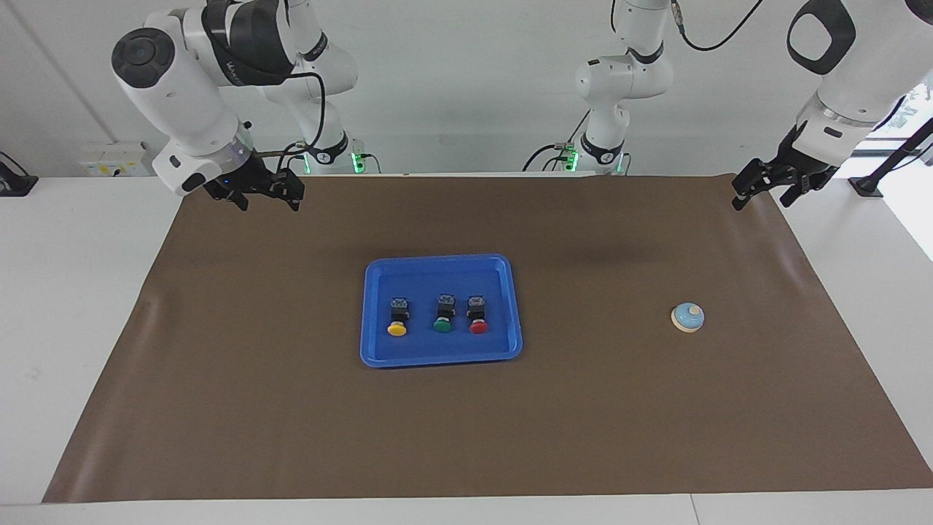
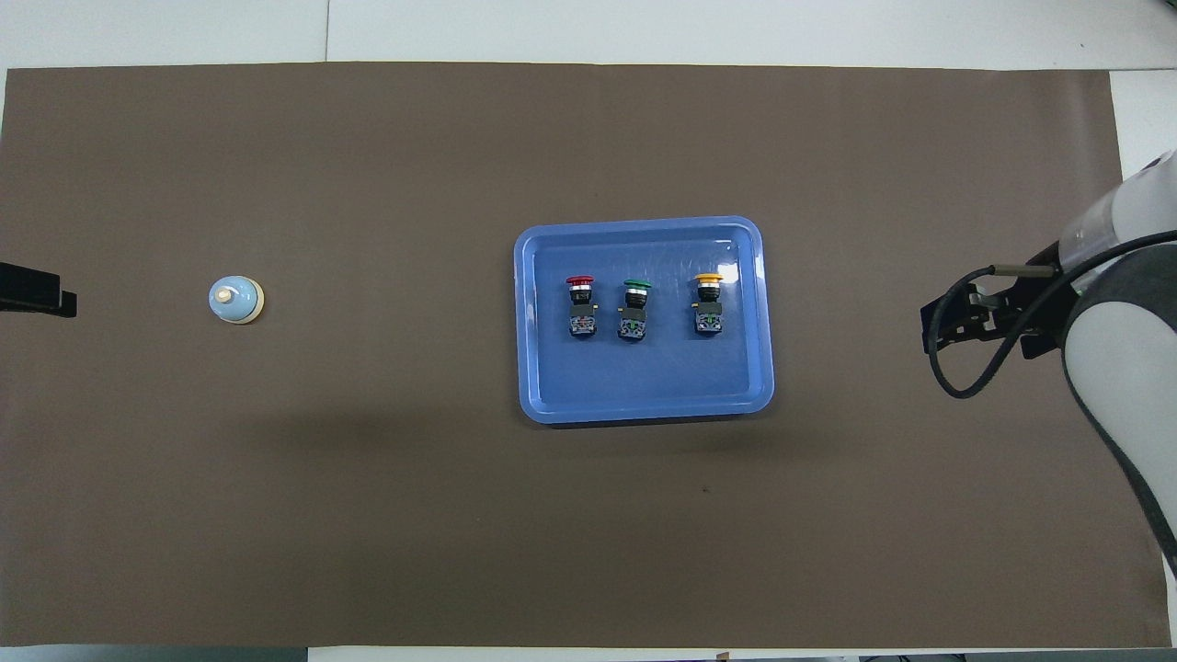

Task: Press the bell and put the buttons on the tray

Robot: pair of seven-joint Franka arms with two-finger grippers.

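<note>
Tray: rectangular blue plastic tray with rounded corners and a raised rim, flat on the mat at mid-table.
Yellow button: black-bodied push-button switch with a round yellow cap, lying on its side in the tray, cap pointing away from the robots; it is the one of the row toward the right arm's end.
Green button: same black body, round green cap, lying the same way in the middle of the row, closer to the red one than to the yellow.
Red button: same black body, round red cap, just beside the green, at the row's end toward the left arm.
Bell: small light-blue dome on a cream base with a cream knob, alone on the mat, well apart from the tray; in the overhead view it sits at nine o'clock from the tray.
Right gripper: black two-finger gripper, raised over the mat at the right arm's end; fingers spread, nothing between them; in the overhead view at three o'clock from the tray.
Left gripper: black two-finger gripper, up over the mat's edge at the left arm's end, fingers spread and empty, arm waiting.
Mat: brown sheet covering most of the white table.
</note>
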